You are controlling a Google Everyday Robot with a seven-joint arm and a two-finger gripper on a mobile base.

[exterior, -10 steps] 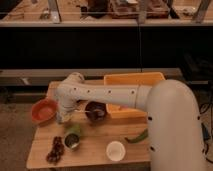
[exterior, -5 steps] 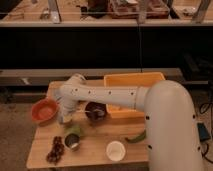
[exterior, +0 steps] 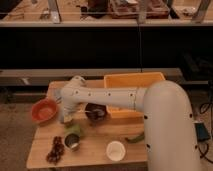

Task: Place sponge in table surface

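Note:
My white arm reaches from the right across the wooden table (exterior: 100, 147). Its gripper (exterior: 66, 118) points down near the table's left middle, between an orange bowl (exterior: 44, 110) and a dark bowl (exterior: 95, 112). Just below and right of the gripper lies a green object with a dark round end (exterior: 73, 137), close to the gripper's tip. I cannot tell whether this is the sponge, but the gripper holds nothing. No other sponge shows.
A yellow-orange bin (exterior: 134, 85) stands at the back right, partly behind my arm. A dark bunch of grapes (exterior: 55, 149) lies front left, a white cup (exterior: 115, 149) front middle, a green pepper (exterior: 135, 137) to its right. Dark shelving stands behind the table.

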